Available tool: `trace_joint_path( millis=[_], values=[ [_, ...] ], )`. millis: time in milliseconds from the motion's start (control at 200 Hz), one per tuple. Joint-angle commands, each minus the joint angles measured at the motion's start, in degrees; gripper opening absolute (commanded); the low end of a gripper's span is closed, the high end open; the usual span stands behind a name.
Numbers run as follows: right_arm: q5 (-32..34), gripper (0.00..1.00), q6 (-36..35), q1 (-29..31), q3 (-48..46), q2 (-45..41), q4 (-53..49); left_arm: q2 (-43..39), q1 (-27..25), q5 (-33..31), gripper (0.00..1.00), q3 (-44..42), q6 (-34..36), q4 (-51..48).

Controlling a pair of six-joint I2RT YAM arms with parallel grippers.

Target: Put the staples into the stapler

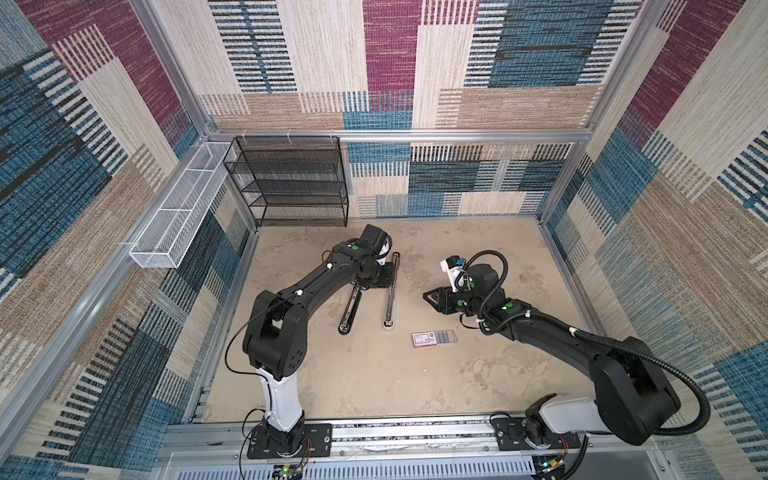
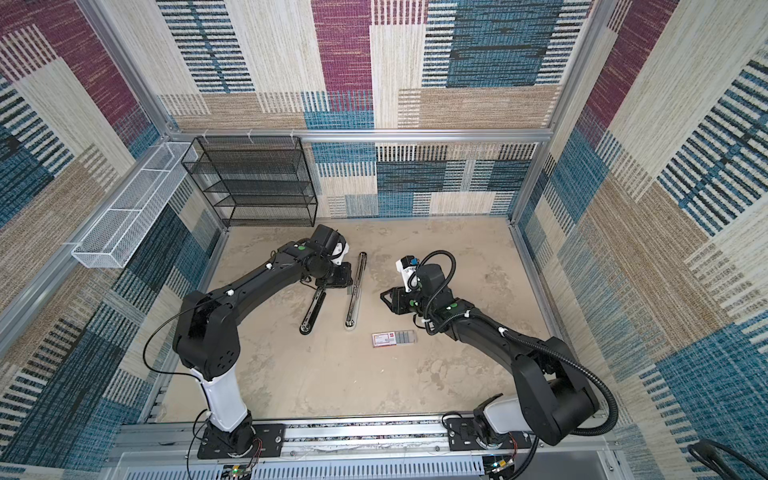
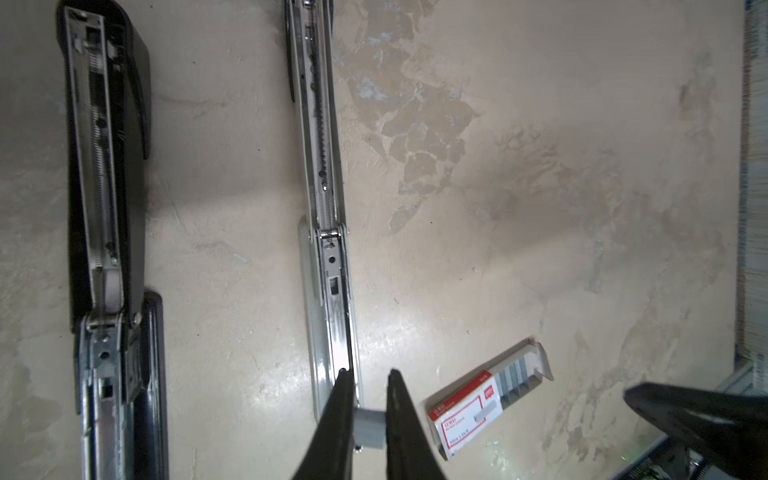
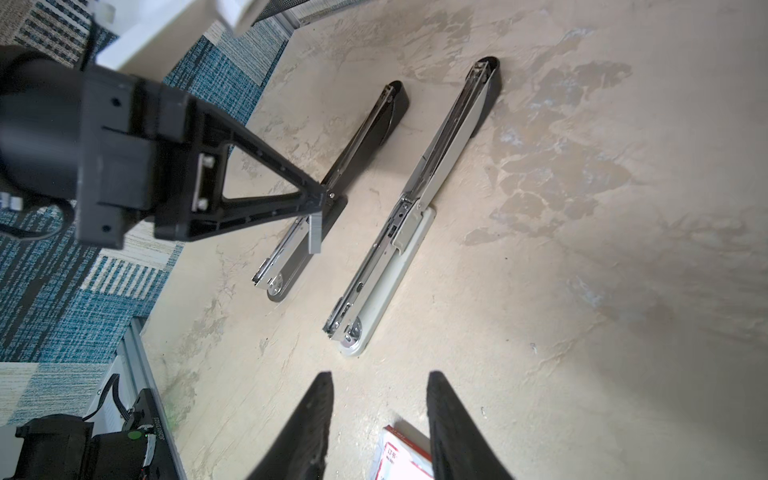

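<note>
The left jaws were nearly closed, pinching 1 small grey strip of staples (image 3: 368, 428) between them. Near those jaws, 2 staplers lay opened flat on the worktop (image 1: 374, 382): a white stapler (image 3: 328, 249) and a black stapler (image 3: 104, 208), side by side. The right jaws stood apart with nothing in them. The red-and-white box (image 1: 424, 339), with its grey tray (image 1: 446, 336) slid partly out, lay near the right jaws, not touching them.
</note>
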Motion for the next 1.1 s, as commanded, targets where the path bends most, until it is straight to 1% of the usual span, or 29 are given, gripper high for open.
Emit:
trace_joint_path(
  millis=[0, 115, 315, 741, 1097],
  values=[
    [0.84, 0.41, 0.54, 0.27, -0.53, 0.39, 3.51, 3.37, -0.40, -3.67, 0.04, 3.85, 2.67, -4.27],
    [0.84, 0.41, 0.77, 0.27, -0.92, 0.60, 3.80, 6.94, -1.15, -6.10, 0.03, 7.56, 2.58, -6.20],
    [1.36, 0.41, 0.68, 0.27, -1.06, 0.76, 3.74, 11.65, -1.94, -8.38, 0.02, 12.65, 1.85, -8.84],
    [2.40, 0.40, 0.41, 0.27, -1.30, -0.14, 2.65, 15.62, -2.54, -9.16, 0.01, 16.30, 0.97, -9.03],
    [2.82, 0.40, 0.42, 0.27, -2.08, -1.38, 2.35, 17.17, -3.09, -10.92, 0.00, 16.70, 0.18, -9.06]
  ],
)
